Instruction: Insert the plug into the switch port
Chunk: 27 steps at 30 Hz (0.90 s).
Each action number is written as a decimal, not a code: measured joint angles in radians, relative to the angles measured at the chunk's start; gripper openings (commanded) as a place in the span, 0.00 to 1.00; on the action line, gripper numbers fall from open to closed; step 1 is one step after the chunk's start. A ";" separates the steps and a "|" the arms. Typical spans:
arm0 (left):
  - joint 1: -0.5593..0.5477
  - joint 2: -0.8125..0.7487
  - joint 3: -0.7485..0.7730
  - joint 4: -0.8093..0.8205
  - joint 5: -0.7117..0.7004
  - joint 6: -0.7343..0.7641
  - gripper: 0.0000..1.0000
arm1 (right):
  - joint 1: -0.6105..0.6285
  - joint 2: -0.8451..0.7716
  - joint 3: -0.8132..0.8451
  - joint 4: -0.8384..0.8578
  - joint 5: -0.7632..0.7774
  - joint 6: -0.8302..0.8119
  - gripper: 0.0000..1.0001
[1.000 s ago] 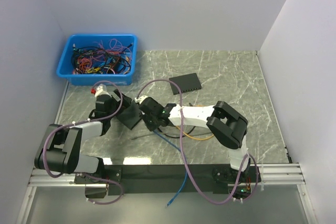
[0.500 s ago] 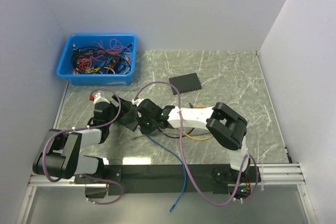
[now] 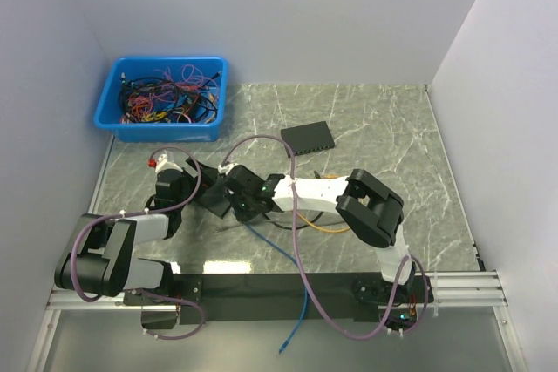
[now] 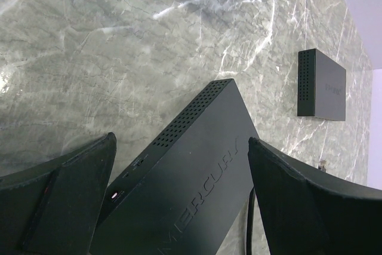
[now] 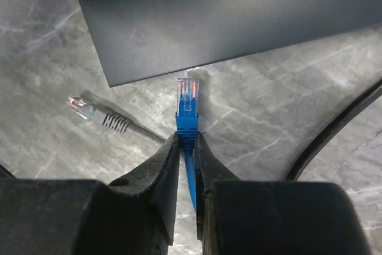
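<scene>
- Currently the right gripper (image 5: 186,140) is clamped narrow on the blue boot of the plug (image 5: 187,103), leaving the clear tip projecting ahead of the fingers so that it can lead into a port
- The plug tip sits just at the edge of the switch (image 5: 239,16) that faces it; no port opening shows in the right wrist view, so alignment with a port cannot be told
- The left gripper (image 4: 182,141) is spread wide, with one finger on each side of the switch; judged purpose: to brace the housing against the push of insertion
- A gap shows beside one finger (image 4: 310,207), so firm contact with the housing cannot be told
- The switch lies left of the table's middle, nearer the near edge than the far edge, between the two grippers
- The blue cable (image 5: 189,174) runs back from the plug and hangs over the near edge, which leaves slack for the advance
- A grey plug (image 5: 80,107) lies loose on the table beside the held plug, apart from it
- A second switch (image 3: 307,138) lies toward the far edge near its middle, well apart from the work
- The blue bin (image 3: 157,131) stands at the far left corner; it holds a tangle of cables (image 3: 170,93) in black, red and orange, and single cables cannot be traced
</scene>
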 measured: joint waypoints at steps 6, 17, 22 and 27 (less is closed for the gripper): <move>0.000 -0.005 0.001 -0.006 0.000 0.004 0.99 | 0.000 0.013 0.047 -0.039 0.021 0.002 0.00; 0.000 -0.009 0.001 -0.001 0.005 0.012 0.99 | 0.000 0.070 0.130 -0.120 0.046 0.004 0.00; 0.000 -0.008 0.001 0.010 0.014 0.011 0.99 | 0.000 0.074 0.143 -0.134 0.049 0.008 0.00; 0.000 0.010 0.000 0.037 0.019 0.011 0.99 | 0.000 0.077 0.151 -0.142 0.045 0.011 0.00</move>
